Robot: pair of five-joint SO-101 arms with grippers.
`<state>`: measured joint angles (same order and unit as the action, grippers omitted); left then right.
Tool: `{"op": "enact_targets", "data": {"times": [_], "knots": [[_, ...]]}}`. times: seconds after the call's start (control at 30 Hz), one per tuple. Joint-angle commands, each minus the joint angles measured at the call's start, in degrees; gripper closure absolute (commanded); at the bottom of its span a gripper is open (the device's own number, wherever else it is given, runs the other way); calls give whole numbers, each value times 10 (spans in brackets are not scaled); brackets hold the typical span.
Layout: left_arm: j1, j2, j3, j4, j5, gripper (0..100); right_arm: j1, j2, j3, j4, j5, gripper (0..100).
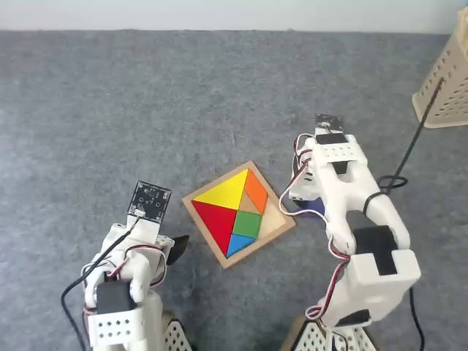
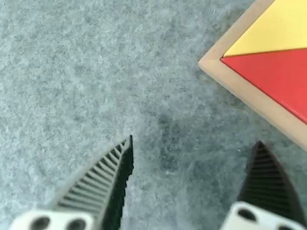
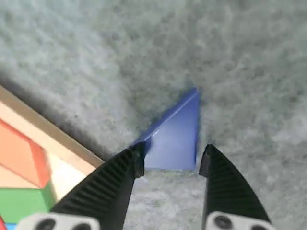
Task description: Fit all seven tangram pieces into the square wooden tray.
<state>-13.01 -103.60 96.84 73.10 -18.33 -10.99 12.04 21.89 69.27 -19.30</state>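
High view: tray [image 1: 276,221] mid-frame, coloured pieces seated, bare gap on its right side.
Left wrist: left claw [image 2: 194,142] wide open, empty, parked off the tray corner.
Right wrist: right claw [image 3: 172,149] part open, straddling blue triangle [image 3: 176,136] flat on surface [image 3: 249,57] (probably meant for that gap).

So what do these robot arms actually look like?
The left arm and right arm are blocky white plastic with black motors and thin looping cables. The left gripper and right gripper have black, ridged, pointed fingers.
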Motion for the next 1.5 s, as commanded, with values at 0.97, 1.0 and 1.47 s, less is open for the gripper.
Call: {"op": "enact_targets", "data": {"times": [0.97, 1.0, 1.47], "knots": [[3, -8, -3, 0, -3, 647, 3, 90, -76, 65, -85, 928], [3, -8, -3, 0, -3, 647, 13, 90, -77, 61, -69, 944], [3, -8, -3, 0, -3, 647, 70, 50, -125, 82, 100, 957]]}}
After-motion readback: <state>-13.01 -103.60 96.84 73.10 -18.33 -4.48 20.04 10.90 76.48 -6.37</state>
